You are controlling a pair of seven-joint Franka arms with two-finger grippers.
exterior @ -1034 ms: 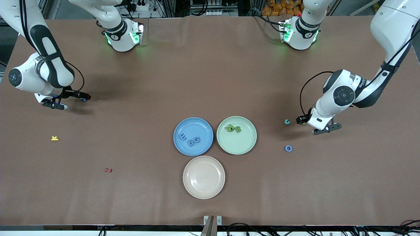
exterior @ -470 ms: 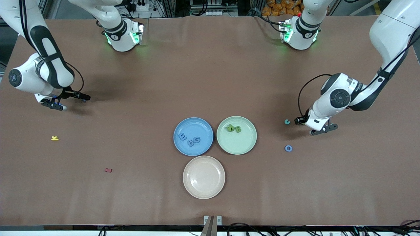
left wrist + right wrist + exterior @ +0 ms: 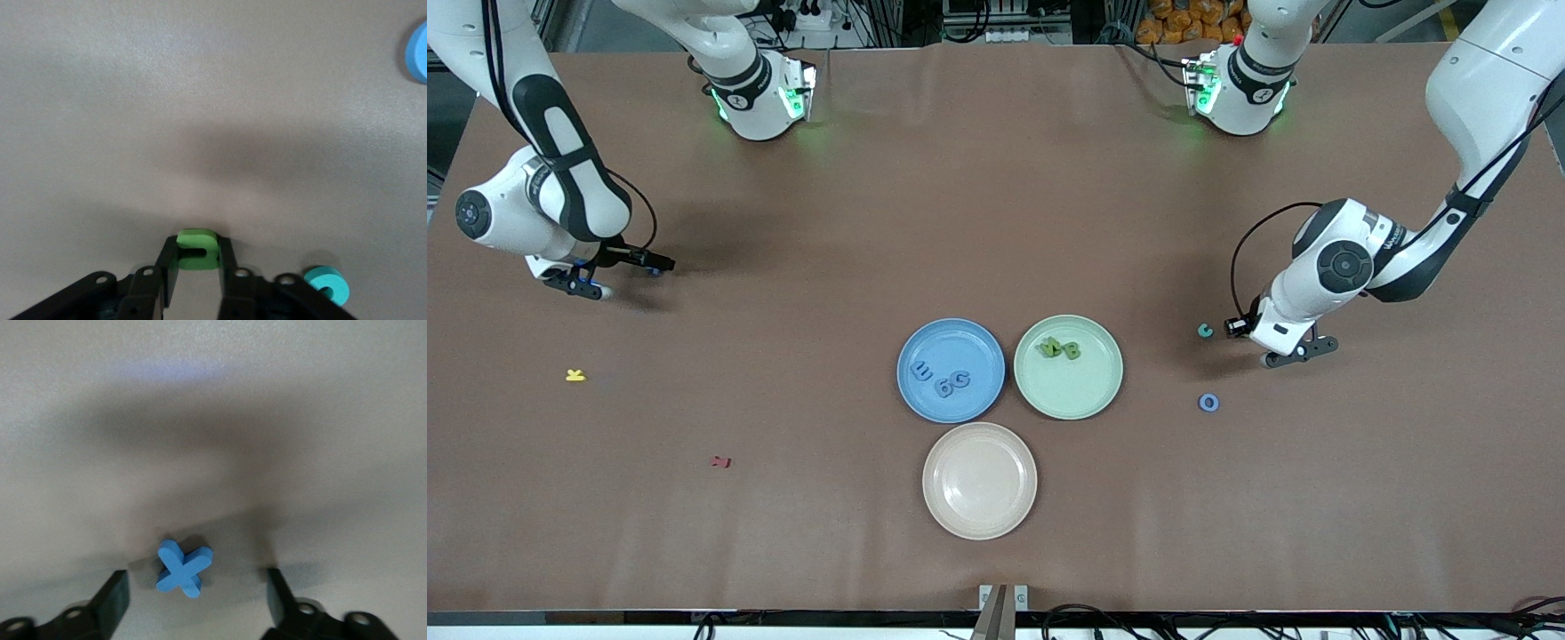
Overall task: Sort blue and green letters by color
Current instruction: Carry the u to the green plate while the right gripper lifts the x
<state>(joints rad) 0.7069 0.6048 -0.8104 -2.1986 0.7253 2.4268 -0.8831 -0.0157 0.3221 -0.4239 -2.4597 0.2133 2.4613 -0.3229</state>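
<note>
My left gripper (image 3: 197,250) is down on the table at the left arm's end and closing on a bright green letter (image 3: 197,249). The front view shows only that gripper's hand (image 3: 1266,339), which hides the letter. A teal letter (image 3: 1205,331) lies right beside it, and a blue O (image 3: 1208,403) lies nearer the front camera. At the right arm's end my right gripper (image 3: 627,277) stands open on the table, with a blue X (image 3: 182,569) lying loose between its fingers. Blue letters (image 3: 951,382) lie in the blue plate (image 3: 960,327). Green letters (image 3: 1060,348) lie in the green plate (image 3: 1094,400).
A beige plate (image 3: 979,481) sits nearer the front camera than the two coloured plates. A yellow letter (image 3: 575,375) and a dark red letter (image 3: 720,461) lie on the brown table toward the right arm's end.
My left gripper has slid a little toward the teal letter and its fingers are closing on the green letter. The right arm has hardly moved.
</note>
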